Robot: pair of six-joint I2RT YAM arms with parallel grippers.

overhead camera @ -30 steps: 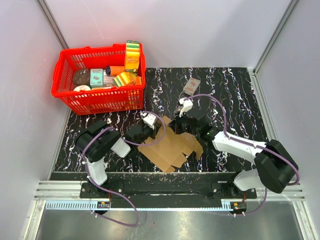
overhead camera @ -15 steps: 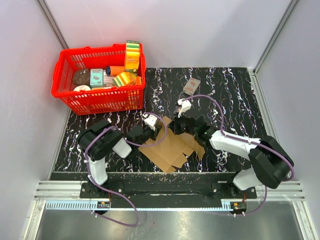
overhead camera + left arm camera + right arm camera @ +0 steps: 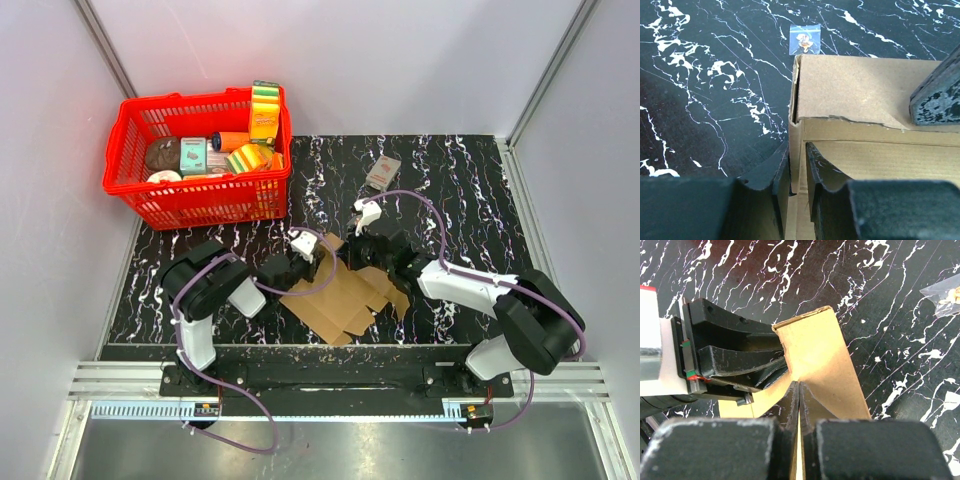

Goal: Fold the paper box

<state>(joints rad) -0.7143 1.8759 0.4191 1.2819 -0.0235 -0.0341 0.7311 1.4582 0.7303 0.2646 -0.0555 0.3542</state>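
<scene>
left gripper pinches a raised wall of the paper box; right gripper presses against the adjoining flap. best: anchor left, swing right along the crease, slowly.

White-and-black arms trail purple cables (tool fingers black, scuffed grey).

A red plastic basket sits at the far left corner of the black, white-veined counter. Inside it a yellow-and-green pack stands upright in the far right corner, with an orange can, a teal tin and a brown round item lying beside it. A small grey-and-red packet lies alone toward the far edge, well apart from the basket. A small clear bag holding tiny bits lies flat on the counter.
</scene>
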